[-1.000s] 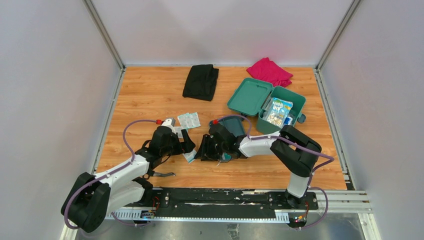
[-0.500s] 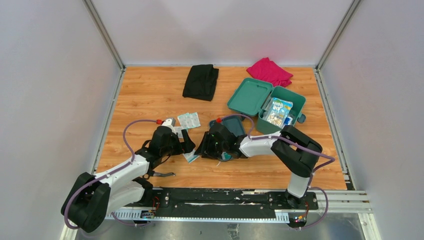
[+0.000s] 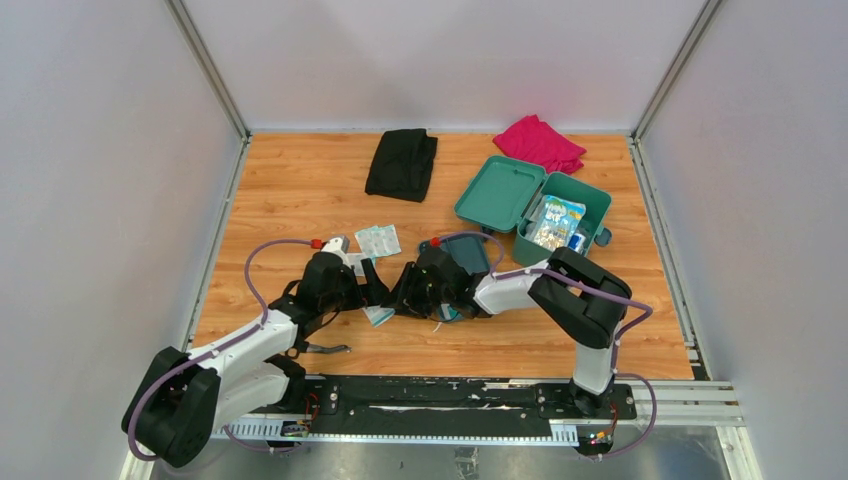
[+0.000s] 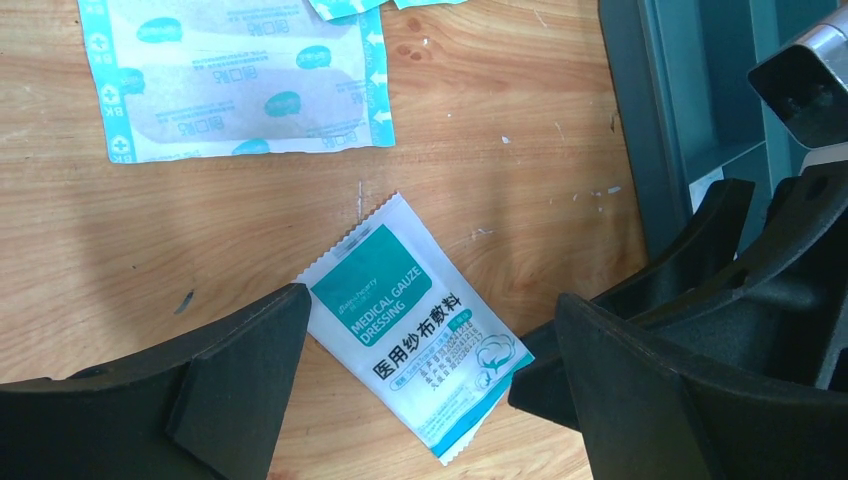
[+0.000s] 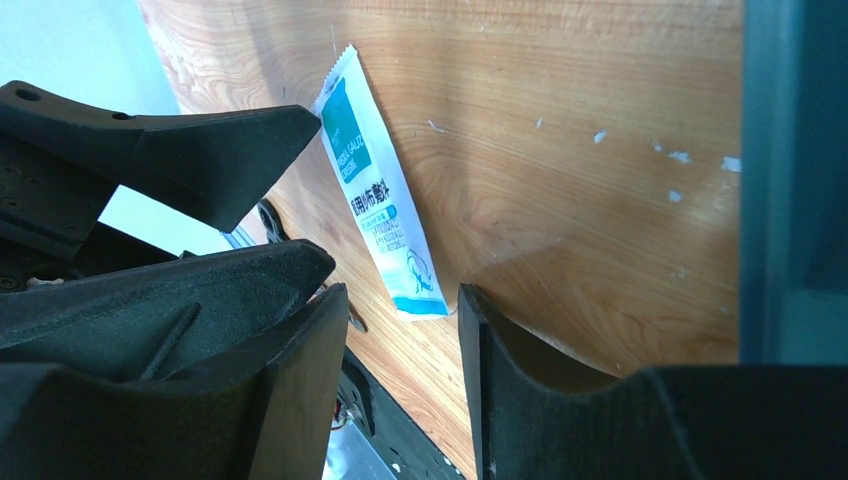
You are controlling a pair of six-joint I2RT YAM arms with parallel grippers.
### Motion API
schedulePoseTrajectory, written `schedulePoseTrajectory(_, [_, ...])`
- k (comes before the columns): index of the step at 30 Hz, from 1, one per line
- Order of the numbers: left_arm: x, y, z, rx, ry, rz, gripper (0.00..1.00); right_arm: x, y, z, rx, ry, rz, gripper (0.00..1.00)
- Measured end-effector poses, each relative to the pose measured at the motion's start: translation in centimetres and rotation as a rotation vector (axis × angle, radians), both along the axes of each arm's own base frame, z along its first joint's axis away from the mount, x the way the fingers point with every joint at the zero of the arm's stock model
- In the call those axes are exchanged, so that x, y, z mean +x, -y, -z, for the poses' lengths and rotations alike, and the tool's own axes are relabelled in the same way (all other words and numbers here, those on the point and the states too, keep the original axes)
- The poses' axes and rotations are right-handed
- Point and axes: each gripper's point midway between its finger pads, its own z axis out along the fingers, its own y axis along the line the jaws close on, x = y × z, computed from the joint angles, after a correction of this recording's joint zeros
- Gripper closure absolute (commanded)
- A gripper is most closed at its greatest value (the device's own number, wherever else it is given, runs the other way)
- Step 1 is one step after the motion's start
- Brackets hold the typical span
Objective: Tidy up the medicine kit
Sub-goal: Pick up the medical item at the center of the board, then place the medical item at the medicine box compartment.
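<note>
Left gripper [image 4: 430, 310] has two matte black fingers spread wide either side of one glossy white-and-teal gauze packet [image 4: 415, 345] lying flat on the wood-grain table [image 3: 300, 190]. Right gripper [image 5: 402, 292], just beside it, is slightly parted and holds nothing. At the far right, one rounded teal plastic medicine kit [image 3: 590, 197] stands lid-open, holding packets.

bright even overhead light, soft shadows, sharp overview, near wrist-view foreground blurred
</note>
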Motion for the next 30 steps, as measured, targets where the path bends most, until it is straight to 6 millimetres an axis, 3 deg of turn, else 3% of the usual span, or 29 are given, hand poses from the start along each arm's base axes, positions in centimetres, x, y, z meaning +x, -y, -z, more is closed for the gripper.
schedulePoseTrajectory(4, [0.0, 0.0, 0.0, 0.0, 0.0, 0.0, 0.0, 0.2, -0.2, 0.1, 0.023, -0.008, 0.007, 0.57])
schedulePoseTrajectory(18, [-0.2, 0.1, -0.1, -0.007, -0.007, 0.006, 0.0, 0.3, 0.5, 1.4, 0.025, -0.02, 0.034, 0.99])
schedulePoseTrajectory(22, [-0.8, 0.4, -0.7, -0.026, -0.039, 0.013, 0.0, 0.3, 0.5, 1.3, 0.031, 0.004, 0.023, 1.0])
schedulePoseTrajectory(24, [-0.4, 0.8, -2.3, -0.045, -0.033, 0.012, 0.0, 0.4, 0.5, 1.3, 0.033, 0.022, 0.013, 1.0])
schedulePoseTrajectory(26, [0.7, 1.3, -5.4, -0.073, 0.02, 0.008, 0.0, 0.4, 0.4, 1.2, 0.034, 0.04, 0.002, 1.0])
schedulePoseTrajectory(30, [2.4, 1.5, -13.8, -0.141, 0.2, -0.01, 0.0, 0.3, 1.2, 0.7, 0.017, 0.086, -0.008, 1.0])
